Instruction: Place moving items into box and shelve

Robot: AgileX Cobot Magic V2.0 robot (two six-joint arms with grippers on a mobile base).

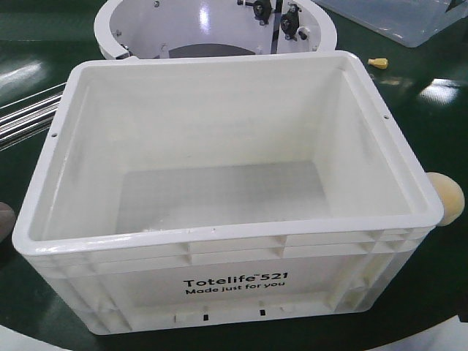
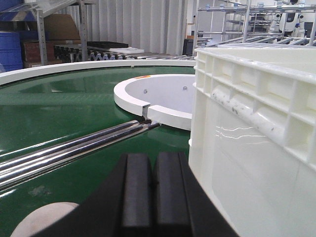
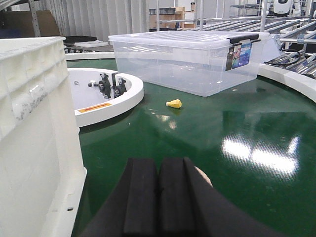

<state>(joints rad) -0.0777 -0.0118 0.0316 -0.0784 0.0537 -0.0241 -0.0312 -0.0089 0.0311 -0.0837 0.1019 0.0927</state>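
The white ribbed box (image 1: pixel 219 248), printed "Totelife 521", stands empty in the middle of the green table. A yellow-orange moving item (image 1: pixel 447 196) rests a little way off its right side, and a sliver of the reddish-brown one (image 1: pixel 4 216) shows at the left edge. In the left wrist view my left gripper (image 2: pixel 154 190) is shut on nothing beside the box wall (image 2: pixel 247 128), with a pale rounded lump (image 2: pixel 42 219) low to its left. My right gripper (image 3: pixel 158 197) is likewise shut and empty; a lump (image 3: pixel 203 175) peeks from behind its right finger, and the box (image 3: pixel 29 128) is to its left.
A white ring hub (image 1: pixel 212 29) sits behind the box. A clear plastic tub (image 3: pixel 187 59) stands at the far right, with a tiny yellow piece (image 3: pixel 174 103) in front of it. Chrome rods (image 2: pixel 74 148) run across the table on the left.
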